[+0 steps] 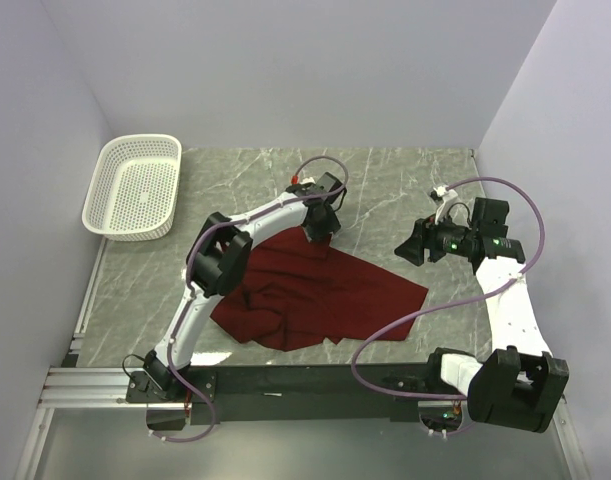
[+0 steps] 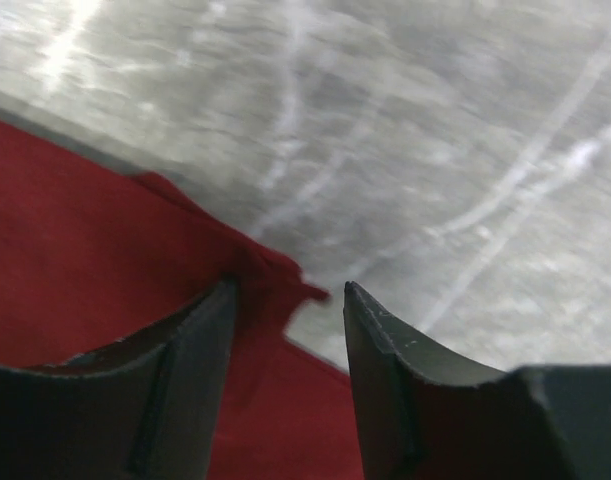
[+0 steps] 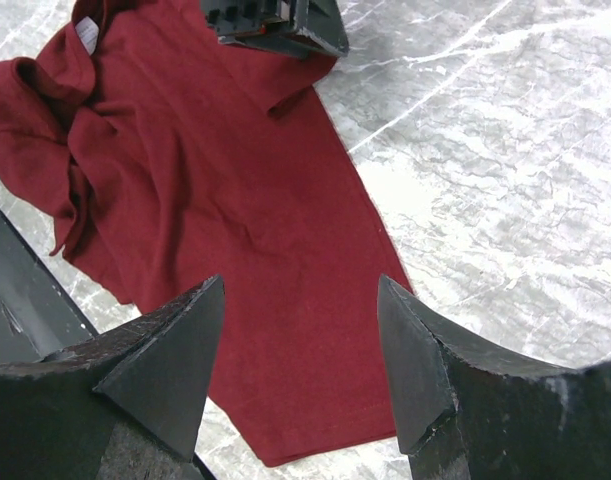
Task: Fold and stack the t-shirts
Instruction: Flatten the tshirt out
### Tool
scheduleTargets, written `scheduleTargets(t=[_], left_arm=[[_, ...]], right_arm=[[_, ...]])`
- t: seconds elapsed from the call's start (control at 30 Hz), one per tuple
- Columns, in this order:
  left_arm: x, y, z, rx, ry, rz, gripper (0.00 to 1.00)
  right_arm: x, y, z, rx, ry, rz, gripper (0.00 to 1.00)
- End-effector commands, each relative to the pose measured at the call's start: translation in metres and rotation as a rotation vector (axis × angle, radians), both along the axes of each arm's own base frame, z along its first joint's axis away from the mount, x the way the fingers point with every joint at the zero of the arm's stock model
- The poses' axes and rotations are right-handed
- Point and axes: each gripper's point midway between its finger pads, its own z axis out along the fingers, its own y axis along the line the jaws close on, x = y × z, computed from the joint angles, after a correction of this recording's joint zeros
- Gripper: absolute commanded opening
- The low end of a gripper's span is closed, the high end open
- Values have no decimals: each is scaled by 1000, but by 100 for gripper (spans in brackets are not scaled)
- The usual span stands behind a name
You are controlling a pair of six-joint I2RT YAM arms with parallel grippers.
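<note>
The dark red t-shirt point(image 1: 320, 290) lies spread on the marble table point(image 1: 405, 180), around the middle and reaching toward the near edge; its part nearest the left arm's base is bunched into folds, while the half toward the right edge lies flatter; a small white label point(image 3: 86, 35) shows at the neck among the folds. The left hand point(image 1: 320, 235) is down at the shirt's far corner; its fingers point(image 2: 185, 380) stand apart, one resting on the cloth and the other over bare table, with a small point of the cloth's edge between them; they are not pressed together on it. The right hand point(image 1: 410, 245) hovers above the table toward the right edge, just beyond the shirt's right corner; it is open, its fingers point(image 3: 165, 370) wide apart, and holds nothing. A white perforated basket point(image 1: 125, 230) sits at the far left corner of the table, well apart from the shirt.
</note>
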Motion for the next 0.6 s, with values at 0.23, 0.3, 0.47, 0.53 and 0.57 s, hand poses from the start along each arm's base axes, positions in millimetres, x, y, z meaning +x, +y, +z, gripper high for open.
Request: scheduleTargets(t=[0.23,0.3,0.47,0.53,0.57], left_arm=[[7,11,-27,119,23,-15,42],[6,13,-33,139,23,-30,35],[7,22,-32,179,8,-41,15],[10,24,-20,182,-25,-39,9],[13,22,-13,173,-45,-40,4]], right_arm=[[-1,1,6,24,-20,12,69],[-1,1,6,25,-20,11,69],[-1,0,5,25,-18,12,69],[-1,0,5,25,-18,10,69],[-1,0,3,25,-13,12,69]])
